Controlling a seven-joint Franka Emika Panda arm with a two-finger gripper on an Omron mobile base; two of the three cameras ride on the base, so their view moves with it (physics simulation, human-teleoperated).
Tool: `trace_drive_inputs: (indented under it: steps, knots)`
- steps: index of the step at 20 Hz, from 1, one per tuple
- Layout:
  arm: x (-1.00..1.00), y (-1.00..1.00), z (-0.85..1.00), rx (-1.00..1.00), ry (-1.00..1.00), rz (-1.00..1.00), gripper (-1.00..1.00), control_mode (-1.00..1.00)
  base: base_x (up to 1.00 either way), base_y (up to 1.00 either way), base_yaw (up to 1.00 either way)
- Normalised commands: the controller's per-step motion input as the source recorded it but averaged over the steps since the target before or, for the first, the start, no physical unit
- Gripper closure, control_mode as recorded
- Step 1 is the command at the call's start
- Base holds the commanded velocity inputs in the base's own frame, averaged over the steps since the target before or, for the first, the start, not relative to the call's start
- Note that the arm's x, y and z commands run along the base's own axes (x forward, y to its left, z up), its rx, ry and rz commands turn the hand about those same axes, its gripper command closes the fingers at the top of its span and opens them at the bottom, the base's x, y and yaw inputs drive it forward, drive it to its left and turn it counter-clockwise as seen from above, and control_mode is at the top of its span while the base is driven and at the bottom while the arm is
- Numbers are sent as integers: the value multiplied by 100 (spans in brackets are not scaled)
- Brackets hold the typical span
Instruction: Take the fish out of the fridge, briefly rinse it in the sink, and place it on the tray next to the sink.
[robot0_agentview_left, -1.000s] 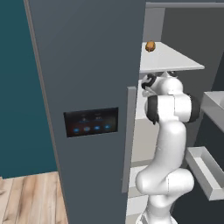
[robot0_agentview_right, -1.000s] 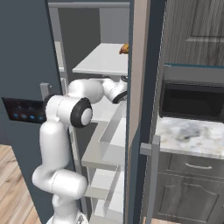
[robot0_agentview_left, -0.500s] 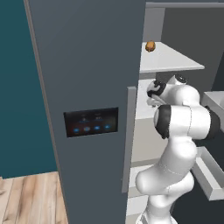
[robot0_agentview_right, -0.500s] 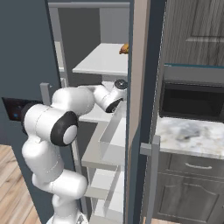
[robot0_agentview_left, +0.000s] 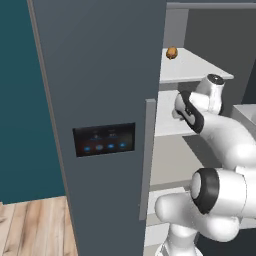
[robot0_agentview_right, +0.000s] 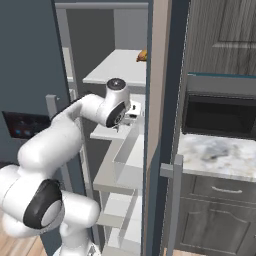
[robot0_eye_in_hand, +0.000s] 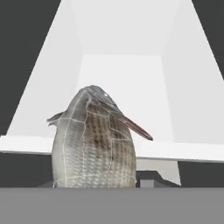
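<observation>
Standing open, the fridge (robot0_agentview_left: 105, 90) has the arm reaching between its white shelves (robot0_agentview_right: 112, 67). At the hand, the gripper (robot0_agentview_right: 125, 119) appears clenched on the fish (robot0_eye_in_hand: 94, 144), which fills the near hand view in front of a shelf. Draw it straight back, level, clear of the shelf edge and door before swinging away.
</observation>
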Motion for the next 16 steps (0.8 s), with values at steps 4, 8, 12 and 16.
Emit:
trace_drive_inputs:
  steps: [4,8,12,16]
  knots:
    - [-100,22,100,-4,7,0,100,-100,0,0,0]
    - [-100,21,97,-4,7,0,100,-100,0,0,0]
    - [-100,24,77,-10,-6,0,100,-100,0,0,0]
    - [-87,20,36,-15,-32,0,100,-100,0,0,0]
